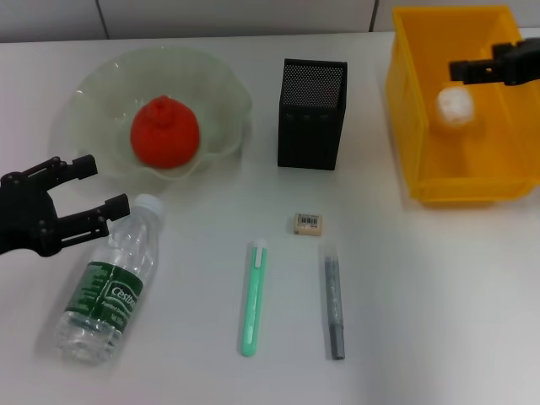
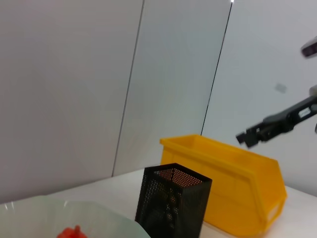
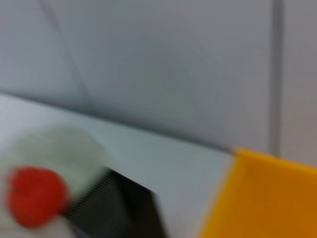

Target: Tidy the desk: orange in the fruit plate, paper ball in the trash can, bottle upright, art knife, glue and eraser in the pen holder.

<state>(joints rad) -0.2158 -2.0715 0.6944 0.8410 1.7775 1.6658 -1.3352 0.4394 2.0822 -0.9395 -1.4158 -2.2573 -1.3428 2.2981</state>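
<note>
On the white desk we are looking at a job partly done: the red-orange round orange (image 1: 165,132) is sitting in the translucent pale green ruffled glass fruit plate (image 1: 215,93), and the white crumpled paper ball (image 1: 456,107) is lying inside the bright yellow rectangular plastic trash can (image 1: 409,101). Our right gripper (image 1: 460,71) is hanging over that bin; its pincer is spread, though how far, and whether it is still moving, we cannot tell. Our left gripper (image 1: 94,190) is hovering with fingers wide apart, holding nothing, just beside the cap of the small clear plastic bottle (image 1: 110,288), which is lying flat and not yet upright. We are judging four steps as remaining: the bottle, then the tiny beige eraser (image 1: 308,224), the green stick-shaped tool (image 1: 253,297) and the grey stick-shaped tool (image 1: 334,299), all well apart from the black square mesh pen holder (image 1: 311,114).
</note>
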